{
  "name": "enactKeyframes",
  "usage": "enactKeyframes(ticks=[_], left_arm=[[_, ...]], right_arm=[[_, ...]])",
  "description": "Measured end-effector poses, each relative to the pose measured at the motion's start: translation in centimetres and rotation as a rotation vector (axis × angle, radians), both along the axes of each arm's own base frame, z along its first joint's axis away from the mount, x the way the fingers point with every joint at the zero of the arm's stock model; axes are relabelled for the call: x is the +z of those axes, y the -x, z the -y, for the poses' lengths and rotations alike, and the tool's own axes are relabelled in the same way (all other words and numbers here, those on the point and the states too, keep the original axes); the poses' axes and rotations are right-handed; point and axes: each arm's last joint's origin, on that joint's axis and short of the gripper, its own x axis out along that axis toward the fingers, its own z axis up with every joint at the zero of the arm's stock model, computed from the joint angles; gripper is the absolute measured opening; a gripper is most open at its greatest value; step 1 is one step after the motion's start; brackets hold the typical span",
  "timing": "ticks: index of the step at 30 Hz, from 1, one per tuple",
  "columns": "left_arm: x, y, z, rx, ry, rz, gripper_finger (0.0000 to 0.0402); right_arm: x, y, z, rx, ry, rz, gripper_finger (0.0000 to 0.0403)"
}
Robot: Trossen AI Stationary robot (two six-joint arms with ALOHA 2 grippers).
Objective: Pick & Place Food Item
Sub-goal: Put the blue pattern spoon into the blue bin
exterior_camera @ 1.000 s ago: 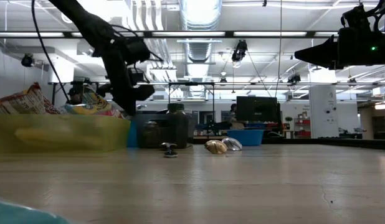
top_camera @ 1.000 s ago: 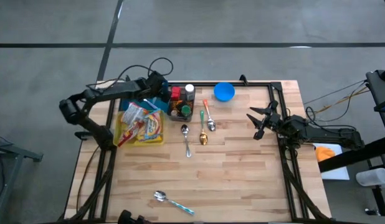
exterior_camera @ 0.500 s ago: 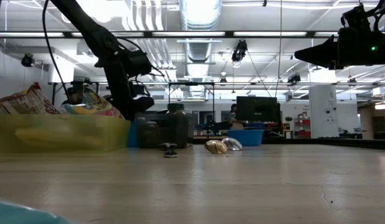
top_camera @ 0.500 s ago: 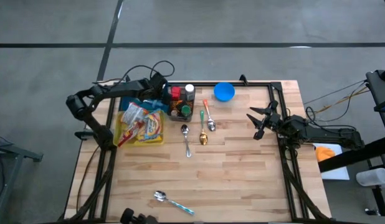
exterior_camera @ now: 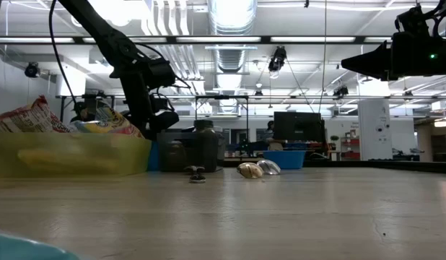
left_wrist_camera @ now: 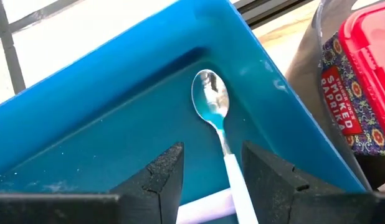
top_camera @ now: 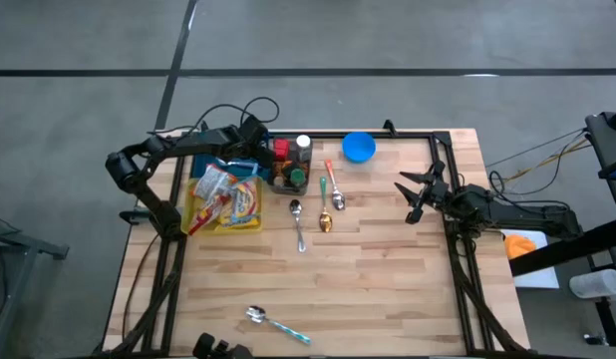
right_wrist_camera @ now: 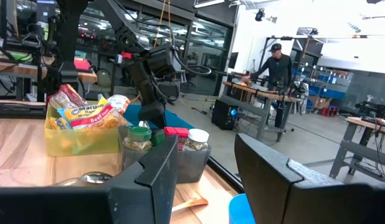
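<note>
Snack packets (top_camera: 226, 191) stand in a yellow bin (top_camera: 196, 221) at the table's left. Behind the yellow bin sits a blue tray (left_wrist_camera: 118, 106). A spoon (left_wrist_camera: 212, 106) with a pale handle lies in that tray. My left gripper (left_wrist_camera: 211, 152) hangs open, slanting down into the tray (top_camera: 254, 153), with the spoon's handle between its fingers. My right gripper (top_camera: 413, 194) waits open at the table's right edge, raised and holding nothing (right_wrist_camera: 205, 174). My left gripper's fingers stand on either side of the spoon's handle (left_wrist_camera: 233, 177), which runs close along one finger (left_wrist_camera: 267, 180). Whether that finger touches it, I cannot tell. The spoon lies on the tray's floor.
A dark caddy of spice jars (top_camera: 290, 165) stands right beside the blue tray. A blue bowl (top_camera: 359, 148) sits at the far edge. Three spoons (top_camera: 299, 224) (top_camera: 325, 214) (top_camera: 334, 191) lie mid-table and one more (top_camera: 278, 322) lies near the front edge.
My left gripper has sunk a little toward the blue tray and tipped further down, then kept still. The left arm's elbow has swung a little inward, toward the table.
</note>
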Motion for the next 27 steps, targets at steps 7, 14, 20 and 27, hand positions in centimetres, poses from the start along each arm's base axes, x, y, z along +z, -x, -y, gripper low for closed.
enactKeyframes(ticks=[7,14,20,27], left_arm=[[0.0,0.0,0.0,0.000,-0.001,0.001,0.0152],[1.5,0.1,0.6,-0.026,-0.026,0.023,0.0152],[5.1,0.7,3.0,-0.099,-0.085,0.074,0.0152],[9.3,1.4,8.3,-0.215,-0.128,0.149,0.0152]], right_arm=[[0.0,0.0,0.0,0.001,0.000,0.000,0.0157],[0.0,0.0,0.0,0.000,0.000,0.000,0.0157],[0.0,0.0,0.0,0.000,0.000,0.001,0.0157],[0.0,0.0,0.0,0.001,0.000,0.001,0.0157]])
